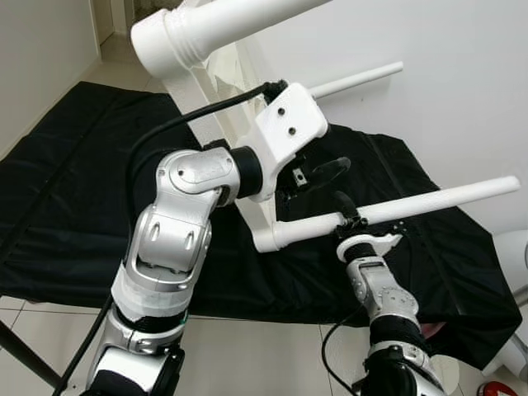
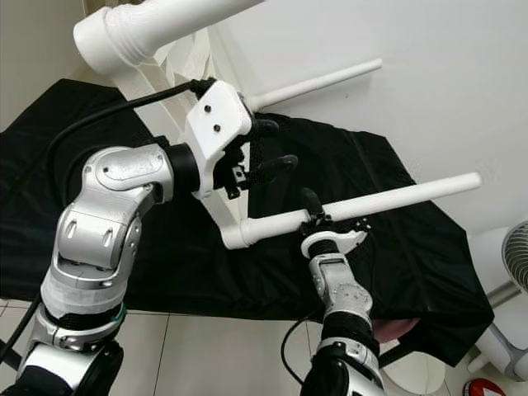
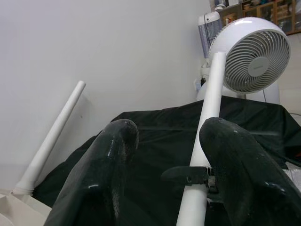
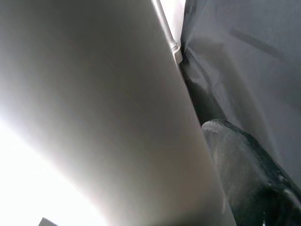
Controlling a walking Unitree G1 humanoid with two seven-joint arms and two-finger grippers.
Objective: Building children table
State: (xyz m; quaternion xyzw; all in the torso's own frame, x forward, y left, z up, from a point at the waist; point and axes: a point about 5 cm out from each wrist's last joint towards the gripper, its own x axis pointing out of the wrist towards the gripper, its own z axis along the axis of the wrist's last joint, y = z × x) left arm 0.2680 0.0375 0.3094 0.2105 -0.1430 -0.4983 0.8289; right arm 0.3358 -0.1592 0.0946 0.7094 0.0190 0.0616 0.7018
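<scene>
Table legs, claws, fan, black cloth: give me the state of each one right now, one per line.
Near table leg: roughly level, gripped by the right claw.
Far table leg: attached, untouched.
Right claw: shut on the near leg.
Left claw: open, holding nothing.
Fan: upright; running or not, cannot tell.
Black cloth: spread out, wrinkled.

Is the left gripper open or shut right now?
Open: the left gripper's two black fingers stand apart, empty, beside the white table leg.

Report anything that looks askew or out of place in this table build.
The white tabletop lies tipped on its side against the black cloth, legs jutting sideways. The right end effector grips one table leg; the left end effector hovers open nearby.
</scene>
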